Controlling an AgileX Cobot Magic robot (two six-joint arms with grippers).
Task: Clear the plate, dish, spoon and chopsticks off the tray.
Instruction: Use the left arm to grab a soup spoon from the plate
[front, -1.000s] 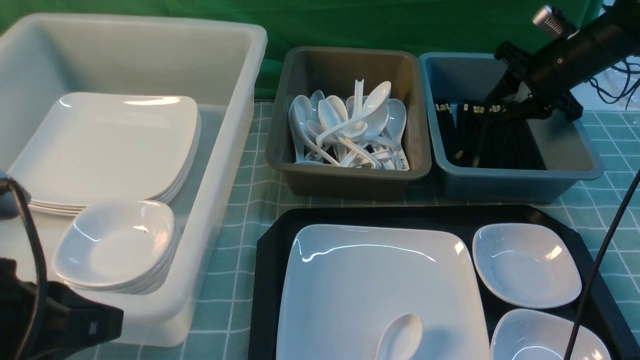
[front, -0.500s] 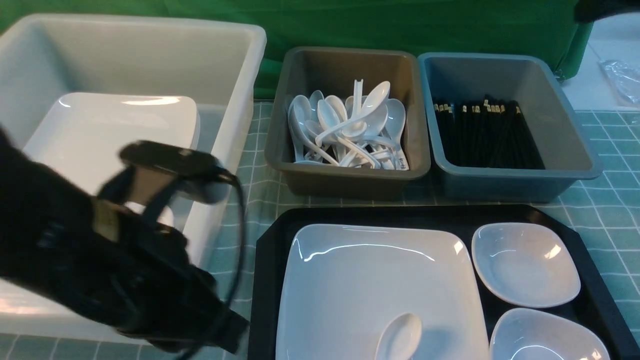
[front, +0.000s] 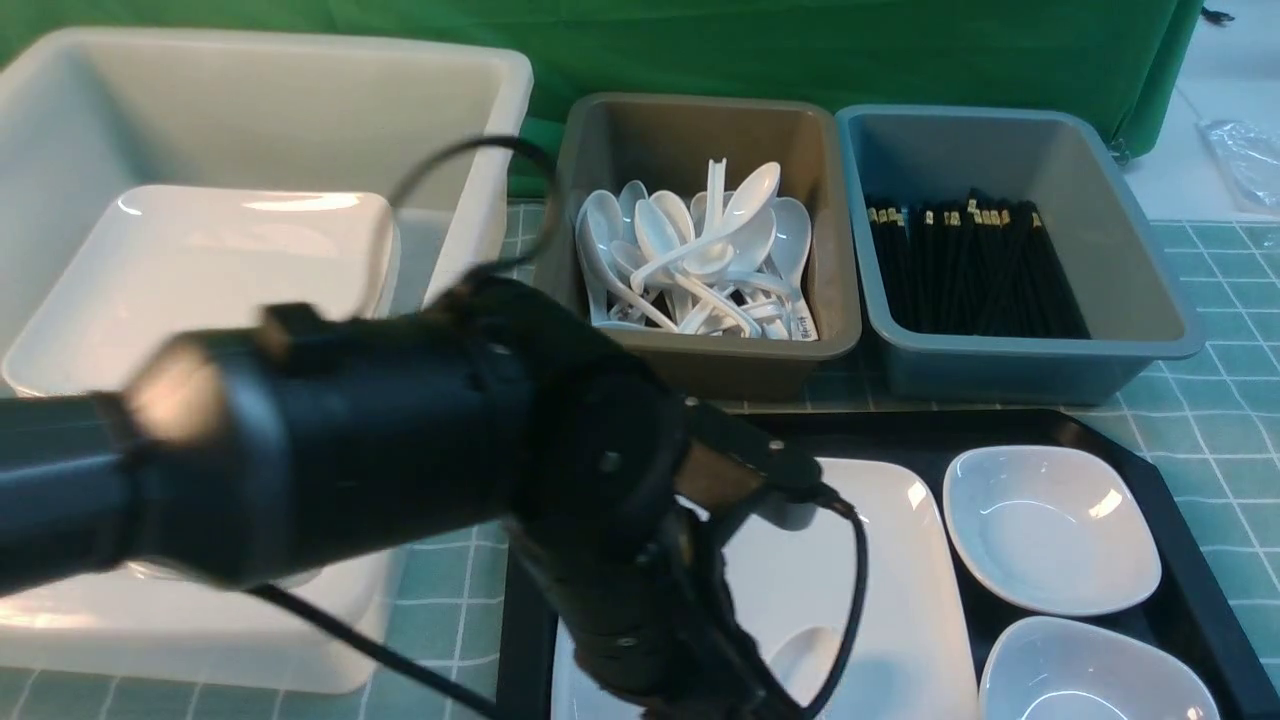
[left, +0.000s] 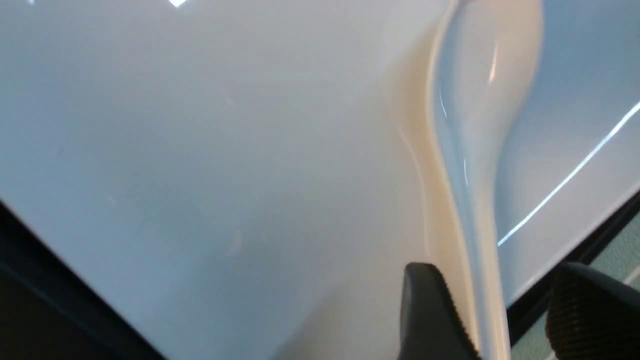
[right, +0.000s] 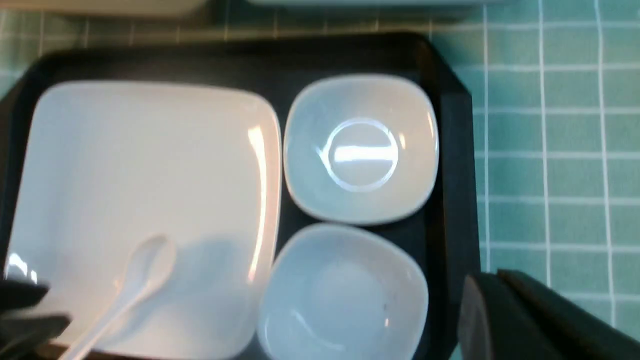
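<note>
Front view: my left arm (front: 400, 450) stretches across the foreground and down over the black tray (front: 1172, 492), hiding much of the square white plate (front: 900, 580) that lies in it. The spoon (front: 808, 662) lies on the near part of the plate, its bowl showing just beside the arm. A far dish (front: 1050, 530) and a near dish (front: 1095, 675) sit in the tray to the right of the plate, one behind the other. Beyond the tray on the checked table (front: 1230, 330) stand a grey tub (front: 700, 365) piled with white spoons and a blue tub (front: 1140, 300) holding black chopsticks (front: 975, 275). A white tub (front: 440, 330) on the left holds stacked plates.

Left wrist view: the left tool (left: 500, 285) hangs close over the plate with its jaws apart, one finger on either side of the spoon's handle. It grips nothing, and I cannot tell whether the nearer finger touches the handle. The plate's edge, the tray rim and a strip of table show past the other finger.

Right wrist view: I look down on the tray from above. The plate fills one side with the spoon on it, and the two dishes lie one behind the other next to it. Only a dark, blurred part of the right tool (right: 492, 312) shows at a corner, over the table beside the tray, and I cannot tell how far open it is.
</note>
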